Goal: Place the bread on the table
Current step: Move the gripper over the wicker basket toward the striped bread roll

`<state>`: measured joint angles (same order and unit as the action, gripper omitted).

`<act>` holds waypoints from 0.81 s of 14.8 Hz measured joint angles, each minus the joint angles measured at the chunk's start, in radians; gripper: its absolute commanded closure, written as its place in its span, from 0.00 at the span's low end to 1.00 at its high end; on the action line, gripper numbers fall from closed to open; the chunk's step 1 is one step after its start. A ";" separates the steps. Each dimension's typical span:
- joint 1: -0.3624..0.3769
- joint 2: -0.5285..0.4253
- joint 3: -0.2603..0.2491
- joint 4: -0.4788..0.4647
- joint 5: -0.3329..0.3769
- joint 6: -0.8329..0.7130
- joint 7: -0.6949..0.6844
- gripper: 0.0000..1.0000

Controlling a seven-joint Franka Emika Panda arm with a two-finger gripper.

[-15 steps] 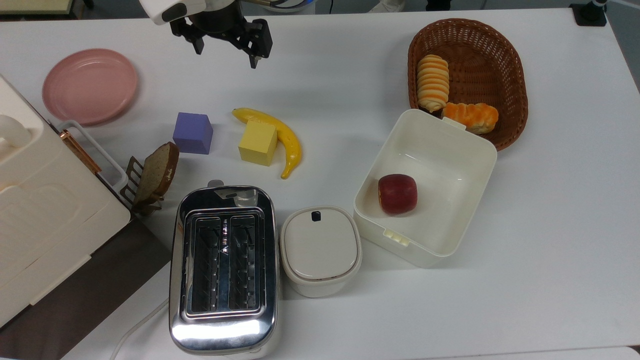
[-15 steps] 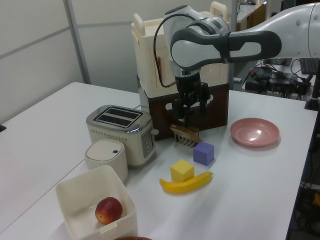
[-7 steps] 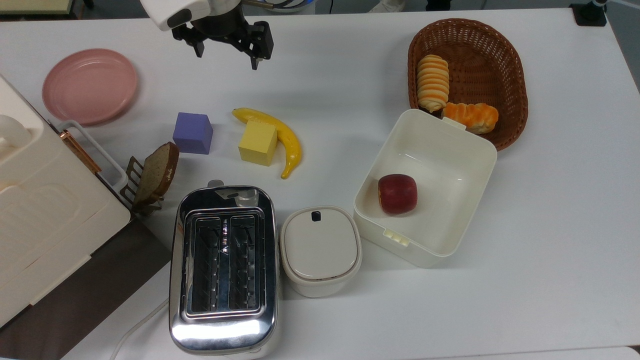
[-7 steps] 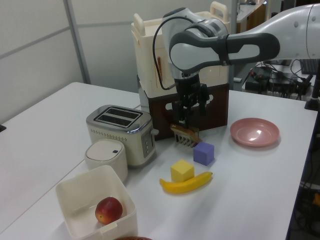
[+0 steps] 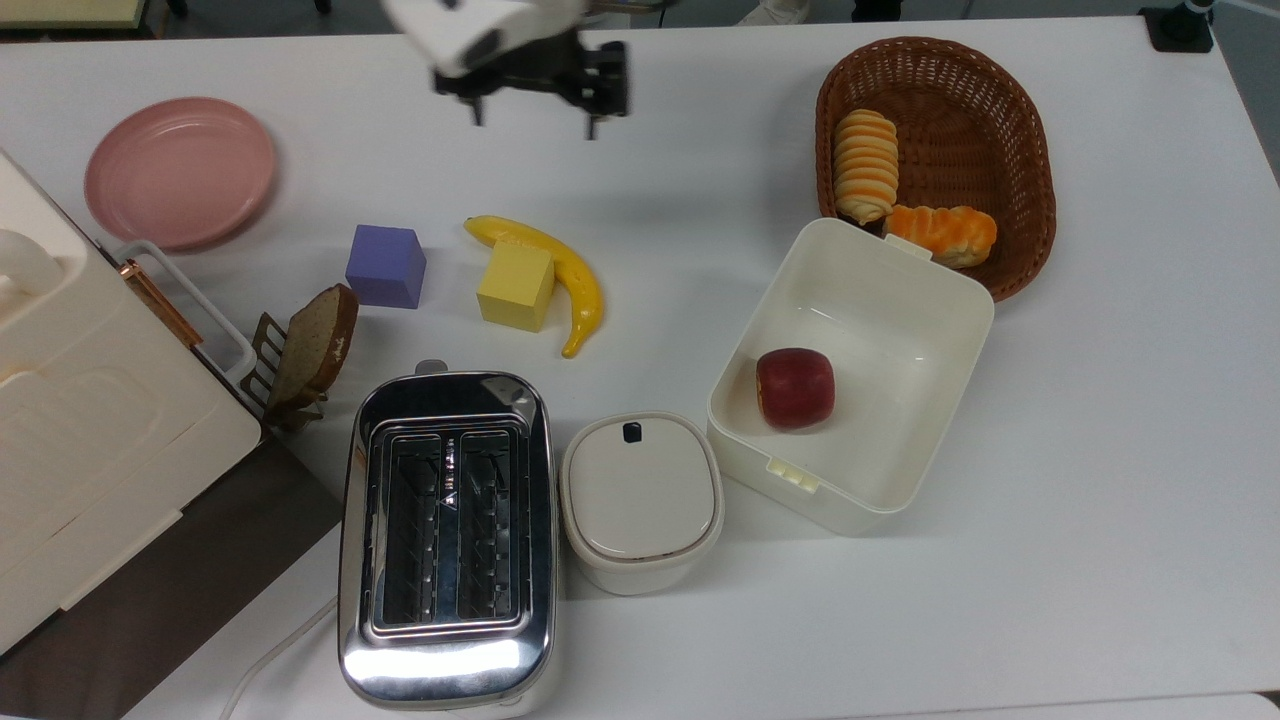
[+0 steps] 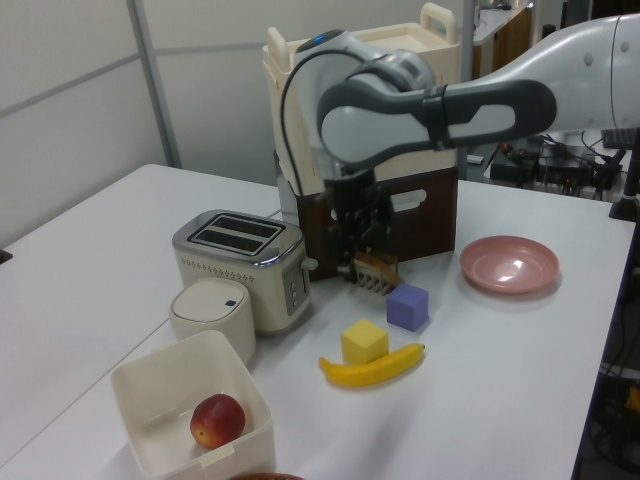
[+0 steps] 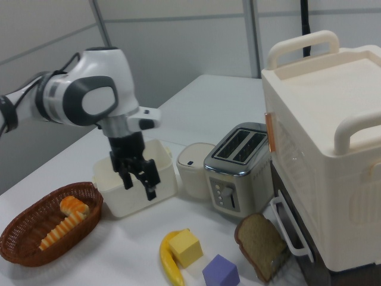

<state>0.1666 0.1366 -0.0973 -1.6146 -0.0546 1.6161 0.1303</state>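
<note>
- The end effector (image 5: 530, 108) is hanging above the counter (image 5: 1100, 450) near the top view's upper edge, fingers spread apart and gripping nothing; it is also showing in the left view (image 6: 357, 240) and in the right view (image 7: 138, 182).
- Below it in the top view, a banana (image 5: 560, 270) is lying on the counter with a yellow cube (image 5: 515, 286) touching it, and a purple cube (image 5: 385, 266) is sitting further to the top view's left.
- A pink plate (image 5: 180, 170) is lying well to the end effector's left in the top view.
- A brown bread slice (image 5: 318, 345) is leaning in a small rack beside a large cream case (image 5: 90, 420), near the top view's left edge.
- A toaster (image 5: 445, 535) and a lidded pot (image 5: 640, 500) are standing side by side, well below the end effector in the top view.
- An open white box (image 5: 900, 300) is holding an apple (image 5: 795, 388); its upper corner is reaching the basket (image 5: 1010, 110).
- The bread (image 5: 866, 165) is lying inside the basket, well to the end effector's right in the top view, with bare counter stretching between them.
- An orange roll (image 5: 940, 232) is lying just beside the bread's lower end, also in the basket.
- In the right view, the bread (image 7: 59, 232) is lying low and to the right view's left of the end effector, with the box standing behind the end effector.
</note>
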 measured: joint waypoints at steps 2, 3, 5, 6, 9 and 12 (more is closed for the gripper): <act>0.066 0.001 -0.007 -0.001 0.000 0.000 0.029 0.00; 0.098 0.002 -0.008 -0.003 0.000 0.000 0.054 0.00; 0.167 0.002 -0.009 -0.012 0.000 0.000 0.105 0.00; 0.202 0.003 -0.009 -0.020 0.000 0.000 0.127 0.00; 0.307 0.013 -0.010 -0.049 0.000 0.000 0.183 0.00; 0.410 0.042 -0.007 -0.080 0.000 0.000 0.253 0.00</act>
<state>0.5764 0.1789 -0.1045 -1.6951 -0.0543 1.6159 0.3830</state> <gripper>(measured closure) 0.000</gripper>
